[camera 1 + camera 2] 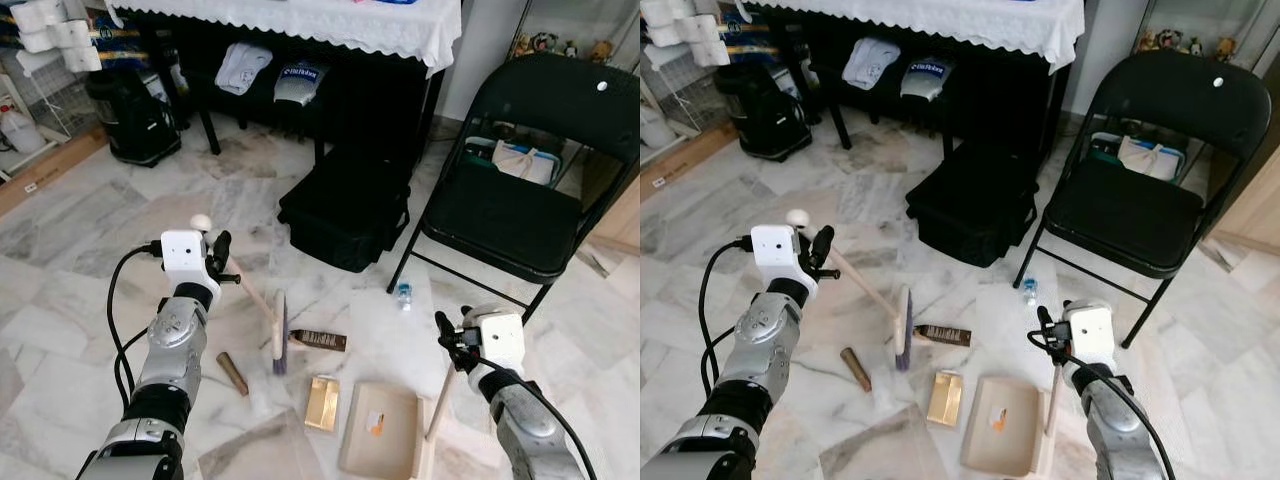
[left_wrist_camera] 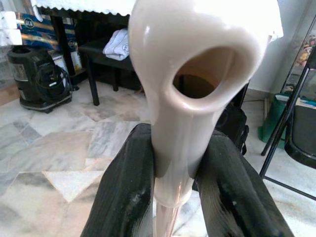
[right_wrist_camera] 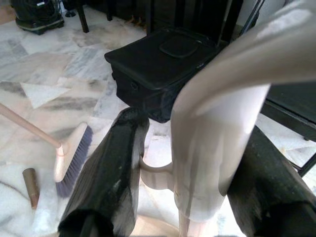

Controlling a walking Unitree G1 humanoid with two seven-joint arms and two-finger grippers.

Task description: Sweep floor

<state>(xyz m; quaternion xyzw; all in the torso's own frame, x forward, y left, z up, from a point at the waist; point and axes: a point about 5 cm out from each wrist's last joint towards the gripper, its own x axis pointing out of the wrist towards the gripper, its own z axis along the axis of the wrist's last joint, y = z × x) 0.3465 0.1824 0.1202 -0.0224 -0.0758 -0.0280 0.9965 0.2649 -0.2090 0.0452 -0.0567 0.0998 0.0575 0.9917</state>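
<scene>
2 black fingers of the left gripper [image 2: 173, 197] pinched the glossy cream broom handle [image 1: 245, 292] just below its looped end, their tips on either side of the handle. The broom head [image 1: 279, 331], with purple bristles, rested on the marble floor [image 1: 90, 250] beside a brown wrapper [image 1: 320, 340], a gold packet [image 1: 323, 403] and a brown tube [image 1: 233, 373]. The right gripper [image 3: 190, 197] clamped the upright handle of the beige dustpan [image 1: 380, 430], which sat flat near a black folding chair [image 1: 530, 190]
</scene>
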